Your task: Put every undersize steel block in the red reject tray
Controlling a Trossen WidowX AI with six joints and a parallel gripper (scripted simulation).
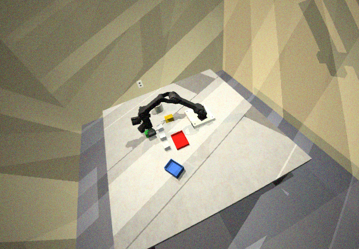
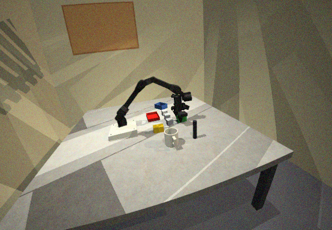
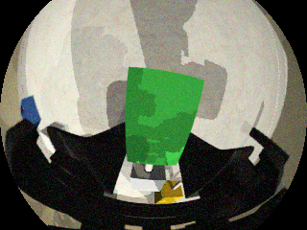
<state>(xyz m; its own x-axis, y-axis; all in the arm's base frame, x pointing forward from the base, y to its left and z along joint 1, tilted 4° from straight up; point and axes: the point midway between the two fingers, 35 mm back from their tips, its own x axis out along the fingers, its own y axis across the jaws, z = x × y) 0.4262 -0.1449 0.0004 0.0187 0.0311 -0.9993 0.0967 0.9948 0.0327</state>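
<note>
Because the green GO gauge [image 1: 147, 133] [image 2: 183, 118] [image 3: 160, 115] is filling the space between them, the jaws of the gripper [image 1: 149, 133] [image 2: 181, 115] [image 3: 153, 126] are standing about half open, pressing on its two sides. They are gripping the broad handle, probably to keep the probing end free and steady. The wrist view is showing a small pale spot against a dark face just past the handle; whether that is the gauge's tip meeting a bore, I cannot tell.

Just beside the gauge, three steel blocks are sitting in a row: the one nearest the yellow block [image 1: 169, 118] [image 2: 158, 128] [image 3: 170, 192], a middle block [image 1: 162, 136] [image 2: 166, 115] and a far block [image 1: 166, 146] [image 2: 164, 112]. Their spacing is presumably giving the fingers room to test each. Close by, the red reject tray [image 1: 179, 139] [image 2: 152, 116] is lying with no block in it, so sorting is seemingly still awaiting a verdict. Farther out, the blue tray [image 1: 174, 168] [image 2: 161, 105] [image 3: 30, 110] and the mug [image 1: 158, 108] [image 2: 170, 138] are standing apart, likely playing no part.
</note>
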